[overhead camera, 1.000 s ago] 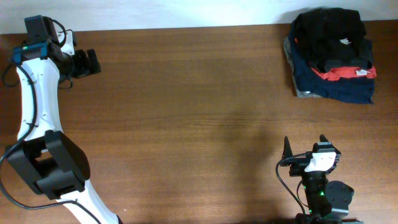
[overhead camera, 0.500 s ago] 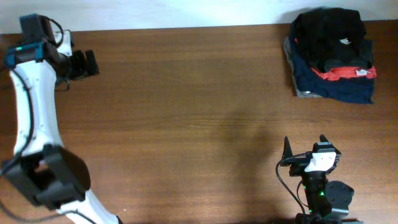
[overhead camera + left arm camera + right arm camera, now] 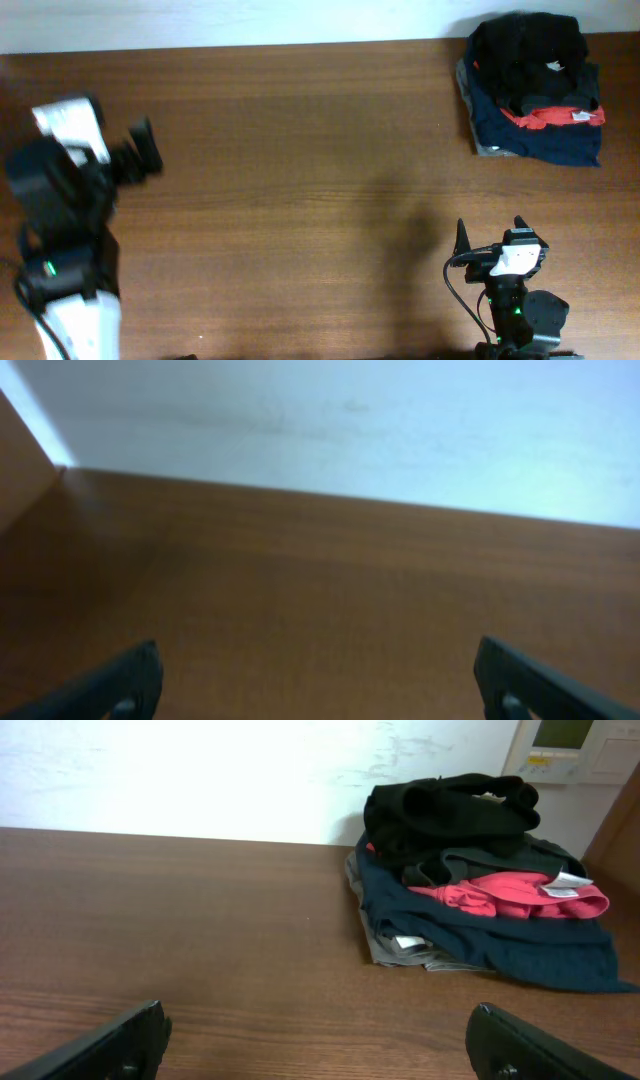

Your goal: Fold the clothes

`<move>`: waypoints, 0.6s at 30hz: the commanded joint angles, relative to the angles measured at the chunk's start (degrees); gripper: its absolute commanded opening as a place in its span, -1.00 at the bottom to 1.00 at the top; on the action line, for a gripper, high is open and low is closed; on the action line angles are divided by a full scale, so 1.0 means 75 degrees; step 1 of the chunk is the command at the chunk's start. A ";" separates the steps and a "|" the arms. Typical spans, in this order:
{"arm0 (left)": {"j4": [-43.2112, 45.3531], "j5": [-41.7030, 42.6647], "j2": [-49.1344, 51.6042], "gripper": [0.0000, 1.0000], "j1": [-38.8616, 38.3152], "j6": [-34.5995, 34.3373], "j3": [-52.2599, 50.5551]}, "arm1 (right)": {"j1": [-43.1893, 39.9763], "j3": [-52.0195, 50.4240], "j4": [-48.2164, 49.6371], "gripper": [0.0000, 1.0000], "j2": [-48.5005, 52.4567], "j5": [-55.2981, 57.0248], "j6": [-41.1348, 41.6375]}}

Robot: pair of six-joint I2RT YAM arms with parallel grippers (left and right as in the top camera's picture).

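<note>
Left gripper point(image 3: 143, 160): near the left edge of the wooden table point(image 3: 300, 180), blurred in the overhead view. The left wrist view shows both fingers spread wide with only bare tabletop and pale wall between them, so the jaws are parted and hold nothing. Right gripper point(image 3: 490, 232): at the near edge, right of centre, pointing toward the far side. Its two fingers point(image 3: 140, 1030) stand wide apart and empty, above bare wood. Clothing: a black garment point(image 3: 527, 50) lies bunched on top of a pile in the far right corner, against the wall. It carries a small white mark, but its folds hide any collar or sleeves, so its cut cannot be confirmed. Beneath it lies a red garment point(image 3: 550, 117) with a white label showing, then a navy garment point(image 3: 540, 140), and a strip of grey fabric point(image 3: 395, 945) at the bottom. The pile lies straight ahead of the right gripper and well apart from it — and farther still from the left. Neither gripper touches any fabric.
</note>
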 commanded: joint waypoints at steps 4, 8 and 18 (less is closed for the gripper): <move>0.1381 0.0114 -0.2442 0.99 -0.0026 0.0087 -0.2742 | -0.0058 -0.0064 0.0006 0.97 -0.0061 0.0090 0.0070; 0.1821 0.0239 -0.3386 0.98 -0.0026 0.0085 -0.3768 | -0.0058 -0.0064 0.0006 0.97 -0.0061 0.0090 0.0070; 0.3028 0.0367 -0.5147 0.98 -0.0221 0.0090 -0.5709 | -0.0058 -0.0064 0.0006 0.97 -0.0061 0.0090 0.0070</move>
